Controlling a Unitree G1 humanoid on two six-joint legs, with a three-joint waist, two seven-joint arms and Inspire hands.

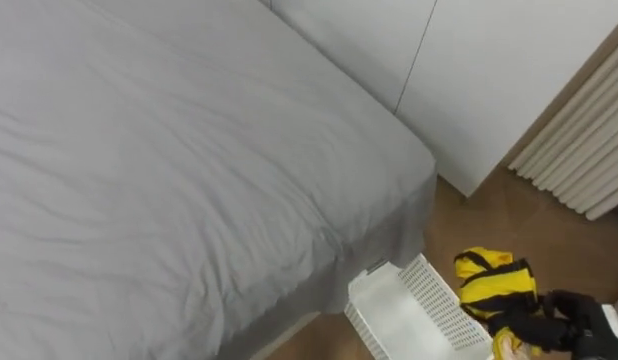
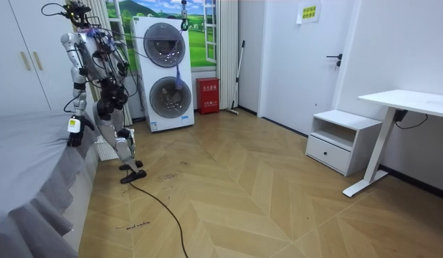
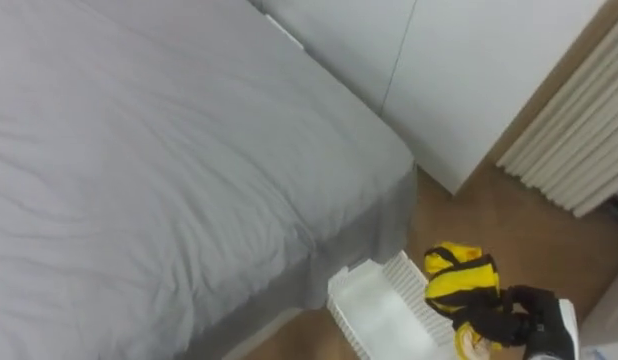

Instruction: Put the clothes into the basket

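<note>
Right robot hand (image 1: pixel 577 328) at 5 o'clock clutches the yellow-and-black cloth garment (image 1: pixel 494 285) just off the 3 o'clock rim of the white slatted plastic basket (image 1: pixel 439 297); released here, it probably snags the rim or lands on the wooden floor (image 1: pixel 499 215).

The right hand (image 1: pixel 577 328) comes in at the lower right with the arm held low and forward, its dark fingers curled round a yellow and black garment (image 1: pixel 489 285). In the room view the robot stands, its left arm straight down at its side and the left hand (image 2: pixel 74 134) hanging low.
</note>
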